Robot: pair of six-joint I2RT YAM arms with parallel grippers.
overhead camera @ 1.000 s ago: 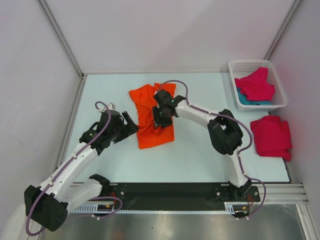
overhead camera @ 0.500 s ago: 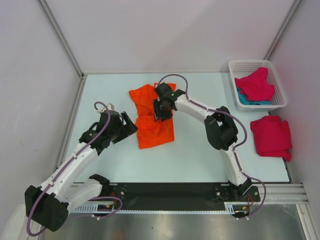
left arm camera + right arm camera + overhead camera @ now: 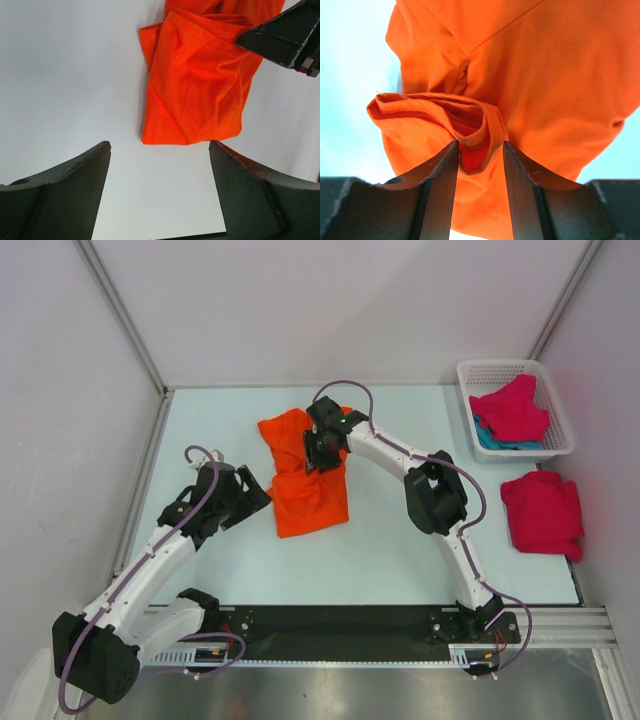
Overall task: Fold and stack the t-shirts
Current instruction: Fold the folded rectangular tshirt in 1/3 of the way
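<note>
The orange t-shirt [image 3: 300, 495] lies crumpled in the middle of the table, its near part folded over. My right gripper [image 3: 318, 453] is over its upper middle. In the right wrist view a bunched fold of the orange t-shirt [image 3: 560, 75] fills the gap of the right gripper [image 3: 480, 145], whose jaws are part open around it. My left gripper [image 3: 258, 487] hovers just left of the shirt, open. The left wrist view shows bare table between the left gripper [image 3: 160, 145] fingers and the orange t-shirt [image 3: 200, 90] beyond them.
A folded magenta t-shirt [image 3: 543, 512] lies at the right edge of the table. The white mesh basket [image 3: 470, 375] at the back right holds another magenta t-shirt [image 3: 512, 410] over a teal one [image 3: 487, 440]. Walls close in the table's left, back and right.
My right gripper has moved toward the back of the table over the orange shirt. The left gripper has edged slightly left.
</note>
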